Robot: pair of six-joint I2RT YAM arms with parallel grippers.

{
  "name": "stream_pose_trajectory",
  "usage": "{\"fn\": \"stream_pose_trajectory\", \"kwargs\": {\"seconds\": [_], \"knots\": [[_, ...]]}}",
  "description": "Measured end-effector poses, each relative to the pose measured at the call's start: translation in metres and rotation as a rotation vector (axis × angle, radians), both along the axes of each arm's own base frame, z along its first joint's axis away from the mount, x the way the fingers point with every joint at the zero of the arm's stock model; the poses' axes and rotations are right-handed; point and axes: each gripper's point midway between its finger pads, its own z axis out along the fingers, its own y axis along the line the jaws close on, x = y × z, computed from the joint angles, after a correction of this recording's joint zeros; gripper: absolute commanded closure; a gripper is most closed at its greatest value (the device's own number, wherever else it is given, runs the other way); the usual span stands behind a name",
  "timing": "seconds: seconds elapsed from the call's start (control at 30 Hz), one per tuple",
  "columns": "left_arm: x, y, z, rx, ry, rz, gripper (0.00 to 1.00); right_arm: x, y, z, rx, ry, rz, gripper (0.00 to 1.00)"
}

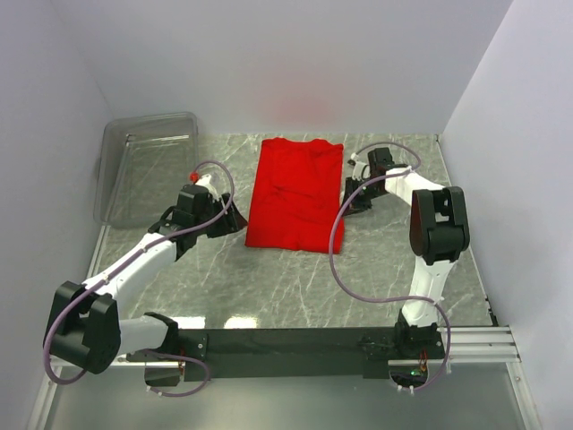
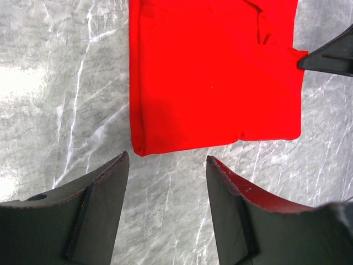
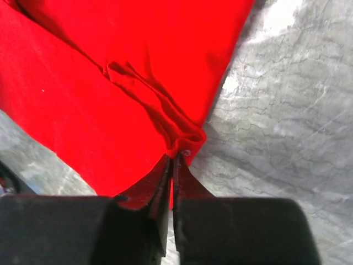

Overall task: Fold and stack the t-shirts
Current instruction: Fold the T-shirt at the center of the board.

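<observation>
**Pinch on the right edge: carry it over evenly**

The red t-shirt (image 1: 297, 193) lies flat, partly folded into a long panel. It sits midway between the left and right edges of the counter (image 1: 269, 296) and closer to its far edge. My right gripper (image 3: 175, 157) is clenched on a bunched bit of the shirt's right edge (only a thin lip of fabric, so the hold looks shallow). My left gripper (image 2: 167, 158) stands released just off the shirt's near-left corner, touching nothing. I judge the step in hand to be another fold. I'd lift low and draw the pinched edge across in one slow arc. The left gripper could pin the opposite hem so the panel doesn't slide or skew.
</observation>
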Motion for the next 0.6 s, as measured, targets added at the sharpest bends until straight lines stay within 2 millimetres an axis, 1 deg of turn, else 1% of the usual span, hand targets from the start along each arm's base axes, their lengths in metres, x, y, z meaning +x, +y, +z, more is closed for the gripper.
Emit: {"fn": "stream_pose_trajectory", "kwargs": {"seconds": [0.03, 0.17, 0.3, 0.43, 0.53, 0.6], "knots": [[0.000, 0.000, 0.000, -0.001, 0.000, 0.001, 0.37, 0.000, 0.000, 0.001, -0.004, -0.004, 0.000, 1.00], [-0.001, 0.000, -0.003, 0.000, 0.005, 0.002, 0.37, 0.002, 0.004, 0.010, -0.027, -0.049, 0.028, 1.00], [-0.001, 0.000, -0.003, -0.001, 0.004, 0.001, 0.37, 0.011, 0.014, 0.025, -0.036, -0.117, 0.066, 1.00], [0.000, 0.000, -0.002, -0.004, -0.004, 0.001, 0.37, 0.016, 0.022, 0.033, -0.041, -0.161, 0.098, 1.00], [0.002, -0.001, -0.001, -0.007, -0.011, 0.001, 0.37, 0.020, 0.025, 0.038, -0.051, -0.183, 0.105, 1.00], [0.005, -0.002, -0.002, -0.007, -0.014, 0.001, 0.37, 0.026, 0.023, 0.040, -0.069, -0.204, 0.095, 1.00]]}}
